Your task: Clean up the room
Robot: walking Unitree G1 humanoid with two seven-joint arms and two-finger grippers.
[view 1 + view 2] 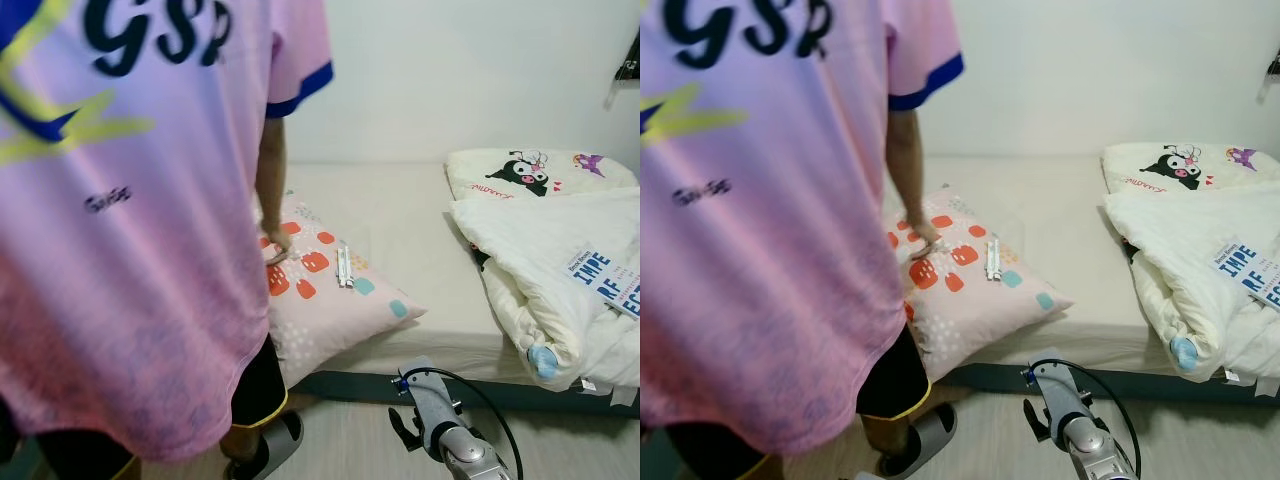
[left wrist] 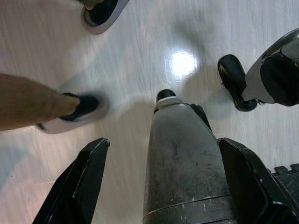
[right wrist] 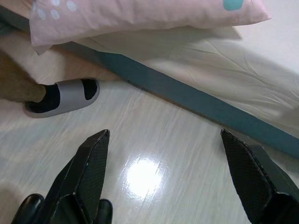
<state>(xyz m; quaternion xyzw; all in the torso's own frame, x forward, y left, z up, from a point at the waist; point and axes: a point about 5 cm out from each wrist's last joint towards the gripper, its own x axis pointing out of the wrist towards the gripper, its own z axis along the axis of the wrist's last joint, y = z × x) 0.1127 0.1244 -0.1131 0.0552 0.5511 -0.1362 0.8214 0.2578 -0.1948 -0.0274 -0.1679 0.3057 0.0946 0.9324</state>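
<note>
A person in a pink short-sleeved jersey with dark lettering [image 1: 130, 230] stood close in front of the robot on its left, one hand [image 1: 277, 250] resting on a pink pillow with red, teal and white spots [image 1: 335, 290] that lay at the near edge of a low bed with a cream sheet [image 1: 420, 240]. A small white strip-like object [image 1: 344, 267] lay on top of that pillow, just beside the person's hand; what it was could not be told. Farther to the right on the bed sat a bunched cream quilt printed with a black cartoon figure [image 1: 545, 260], well apart from the pillow. The right gripper [image 3: 163, 179] hung low over the pale glossy wood-look floor [image 3: 187, 154], its two black fingers [image 3: 84, 175] spread wide with nothing between them, near the dark teal base of the bed [image 3: 187, 95] and below the overhanging pillow, not touching it. A grey slipper over a black sock [image 3: 63, 97] stood on the floor beside the bed edge. The left gripper [image 2: 163, 182] pointed straight down at the floor, its fingers [image 2: 77, 186] likewise parted and empty, with the robot's own dark grey leg [image 2: 182, 163] between them and the person's slippered foot [image 2: 77, 112] nearby.
</note>
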